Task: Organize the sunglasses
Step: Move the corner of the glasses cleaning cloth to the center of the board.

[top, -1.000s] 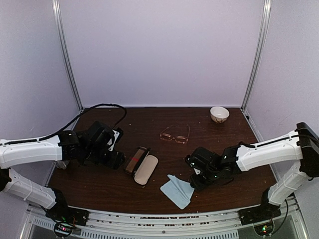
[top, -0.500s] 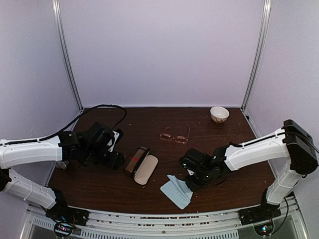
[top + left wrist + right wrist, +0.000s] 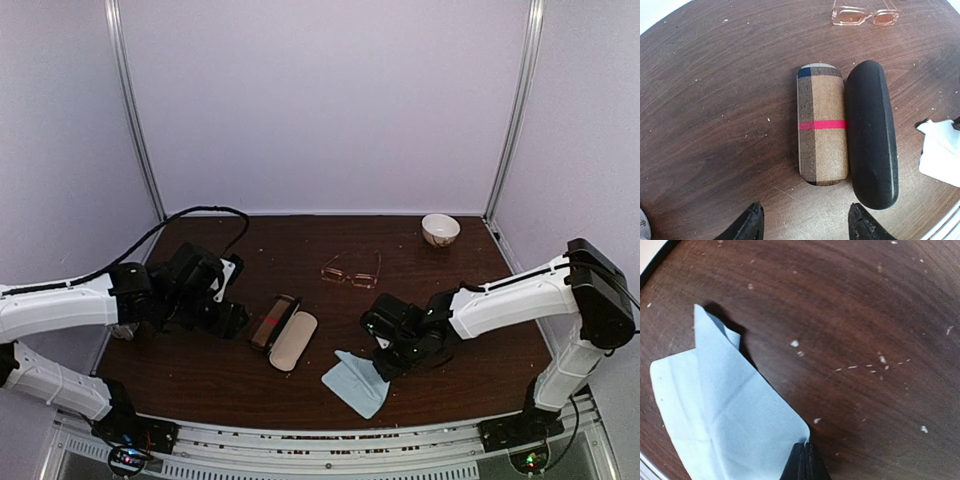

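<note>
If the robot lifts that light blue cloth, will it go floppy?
Probably floppy: the light blue cloth shows folds and a raised corner. It looks thin, so likely light. Pinched at one corner by the right gripper, it should dangle.

Soft, even light falls from above, and the pale walls carry a lilac cast. The top view is mildly grainy, with only faint shadows under the arms on the dark table (image 3: 300,240). Both wrist views bend the table's grain into arcs, and the area past the table's edge burns out pale. The blue cloth (image 3: 725,420) throws 1 short dark shadow beside its raised fold. The black case (image 3: 872,135) shows a dull sheen; the sunglasses (image 3: 852,16) stay sharp.
</note>
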